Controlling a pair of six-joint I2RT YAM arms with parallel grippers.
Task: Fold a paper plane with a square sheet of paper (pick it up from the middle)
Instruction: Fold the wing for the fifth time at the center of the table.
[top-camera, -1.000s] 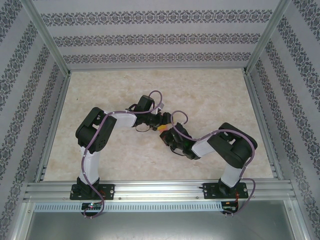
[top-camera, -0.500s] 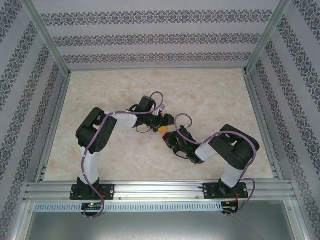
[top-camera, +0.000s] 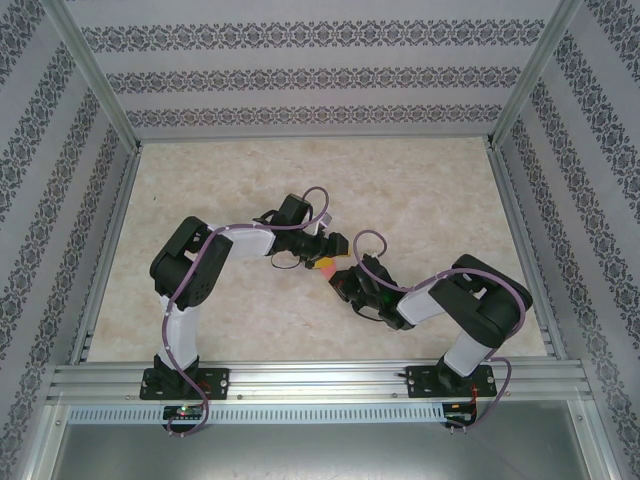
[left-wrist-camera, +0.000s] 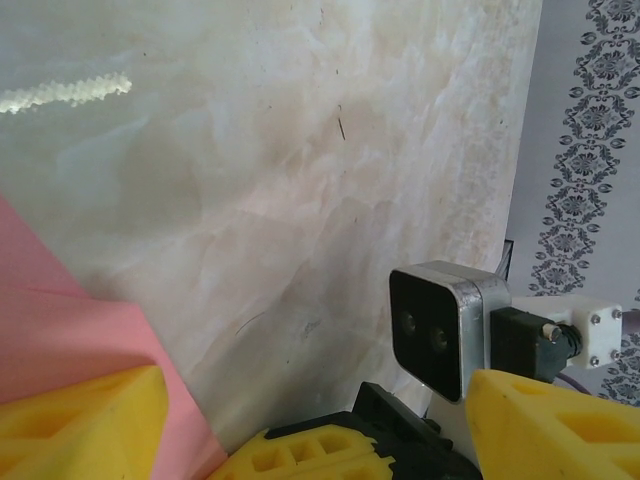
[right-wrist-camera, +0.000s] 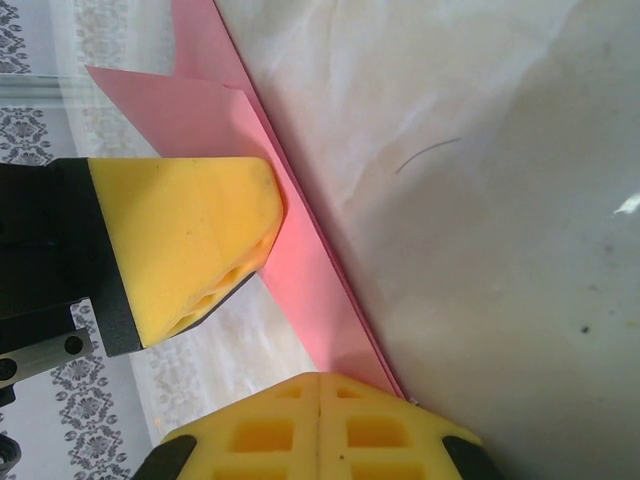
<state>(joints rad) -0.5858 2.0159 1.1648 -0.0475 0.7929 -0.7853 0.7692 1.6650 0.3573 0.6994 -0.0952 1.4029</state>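
In the top view the two arms meet near the middle of the surface (top-camera: 430, 190), and the square sheet of paper (top-camera: 326, 266), now a creased pink-red shape, shows as a small patch between them. The left tool (top-camera: 320, 250) reaches it from about 10 o'clock and the right tool (top-camera: 343, 281) from about 4 o'clock. In the right wrist view the right tool (right-wrist-camera: 318, 400) has its two yellow fingers pressed flat together, and the folded sheet (right-wrist-camera: 300, 260) runs down to their tips at 5 o'clock, so it appears pinched there, with one flap raised toward 11 o'clock against the patterned wall (right-wrist-camera: 30, 40). One yellow finger (right-wrist-camera: 190, 235) of the left tool touches the sheet from 9 o'clock. In the left wrist view the left tool's fingers (left-wrist-camera: 80, 425) stand wide apart with nothing clamped between them, the sheet (left-wrist-camera: 60, 320) lies at 8 o'clock, and the right arm's wrist camera (left-wrist-camera: 440, 325) sits at 4 o'clock.
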